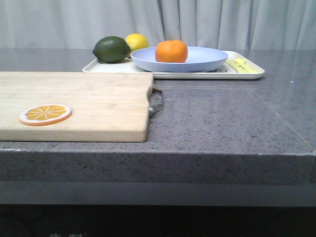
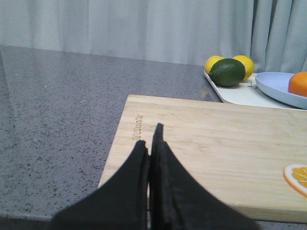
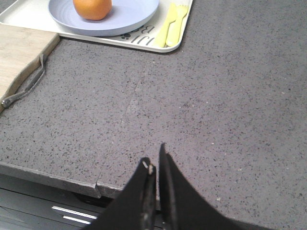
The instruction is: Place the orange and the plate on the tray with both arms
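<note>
Nearest, 1 orange slice (image 1: 45, 114) lies on 1 board (image 1: 79, 103). Far off, 1 orange (image 1: 171, 51) sits in 1 plate (image 1: 178, 59) on 1 tray (image 1: 173, 71). Both end effectors, left (image 2: 151, 139) and right (image 3: 154, 160), are clenched, empty.

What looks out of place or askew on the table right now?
Nothing stands out. The orange sits in the plate, which lies flat on the tray beside the lime and lemon. The slice lies flat on the board. Nothing spilled.
</note>
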Tool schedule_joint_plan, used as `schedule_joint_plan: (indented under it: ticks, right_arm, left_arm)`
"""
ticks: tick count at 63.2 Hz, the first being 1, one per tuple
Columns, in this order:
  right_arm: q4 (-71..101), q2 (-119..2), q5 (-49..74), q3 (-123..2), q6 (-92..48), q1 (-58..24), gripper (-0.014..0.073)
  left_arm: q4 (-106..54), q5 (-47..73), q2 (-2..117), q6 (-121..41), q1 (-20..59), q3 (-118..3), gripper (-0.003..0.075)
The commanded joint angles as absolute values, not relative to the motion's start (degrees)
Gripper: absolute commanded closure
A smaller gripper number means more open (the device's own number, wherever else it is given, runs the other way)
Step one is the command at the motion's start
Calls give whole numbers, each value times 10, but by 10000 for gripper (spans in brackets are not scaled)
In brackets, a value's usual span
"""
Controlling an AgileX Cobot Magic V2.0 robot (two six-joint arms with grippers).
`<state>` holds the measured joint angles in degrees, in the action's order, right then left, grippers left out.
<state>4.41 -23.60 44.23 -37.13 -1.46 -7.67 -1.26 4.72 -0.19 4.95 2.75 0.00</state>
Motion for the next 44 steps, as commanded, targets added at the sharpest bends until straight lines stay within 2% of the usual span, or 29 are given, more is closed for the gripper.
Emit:
schedule_joint_plan:
  ticks: [1,44]
  right_arm:
    - [39,-240,401,-385,-20,-76,550]
    - [39,-240,401,-385,-20,-76,550]
  left_arm:
    - [0,-7,-15,73,26,4,738]
    - [0,-7,-14,68,26,4,738]
